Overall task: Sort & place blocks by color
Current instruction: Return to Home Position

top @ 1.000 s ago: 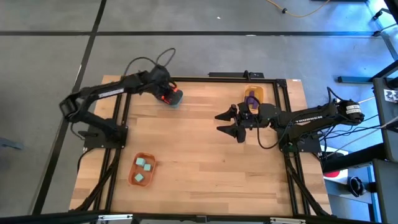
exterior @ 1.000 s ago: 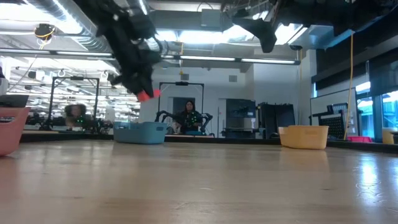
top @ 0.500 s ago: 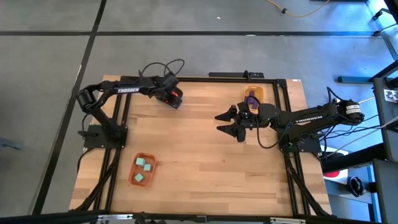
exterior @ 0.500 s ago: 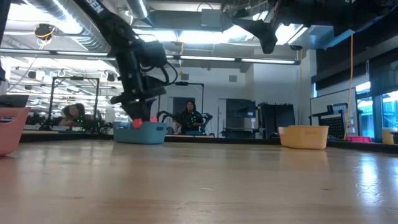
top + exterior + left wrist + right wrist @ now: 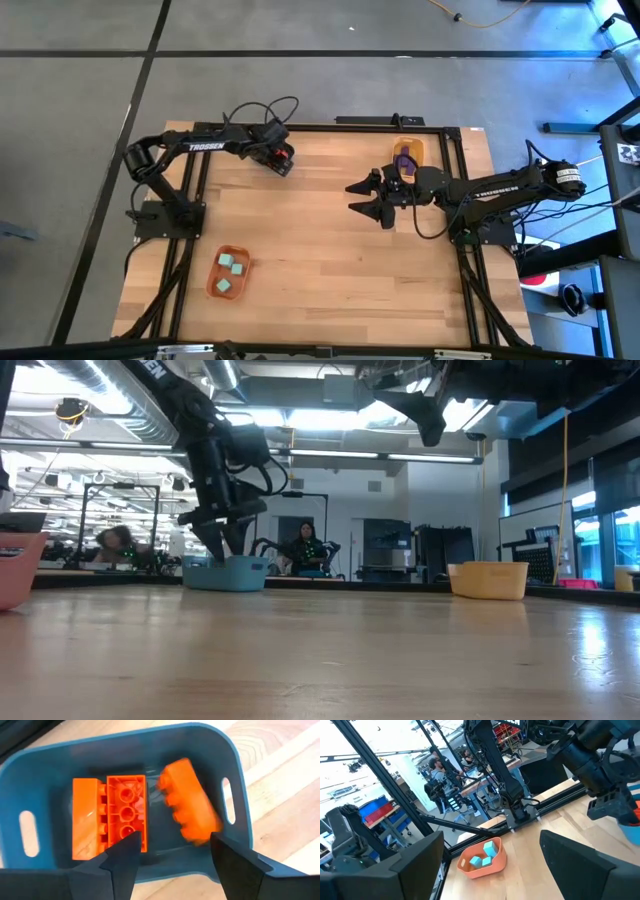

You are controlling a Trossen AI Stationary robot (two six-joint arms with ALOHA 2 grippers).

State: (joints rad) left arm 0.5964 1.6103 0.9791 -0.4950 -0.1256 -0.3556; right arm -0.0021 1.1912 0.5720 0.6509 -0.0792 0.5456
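We see the blue bin (image 5: pixel 235 765) on the wooden table (image 5: pixel 320 270). The left gripper (image 5: pixel 175 840) hangs low, right over the blue bin. Its two fingers (image 5: pixel 122 862) are spread wide apart and they hold nothing.

Inside the blue bin are three orange blocks (image 5: pixel 126 812). Two lie side by side and touch each other. One of these has its hollow side up. The third is just beside them. It is tilted and blurry, so we cannot tell if it lies flat. It touches neither finger.

The right gripper (image 5: pixel 353 198) is well apart from the blue bin, up off the table. Its fingers are wide open too, and it is empty.

The yellow bin (image 5: pixel 418 146) is on that same side of the blue bin, farther off than the right gripper. A purple block (image 5: pixel 404 160) shows in it.

The orange bin (image 5: pixel 479 870) is well apart from the blue bin on another side, away from both grippers. Three teal blocks (image 5: pixel 230 261) lie in it.

Far behind the blue bin, out in the room, a person (image 5: pixel 305 550) sits.
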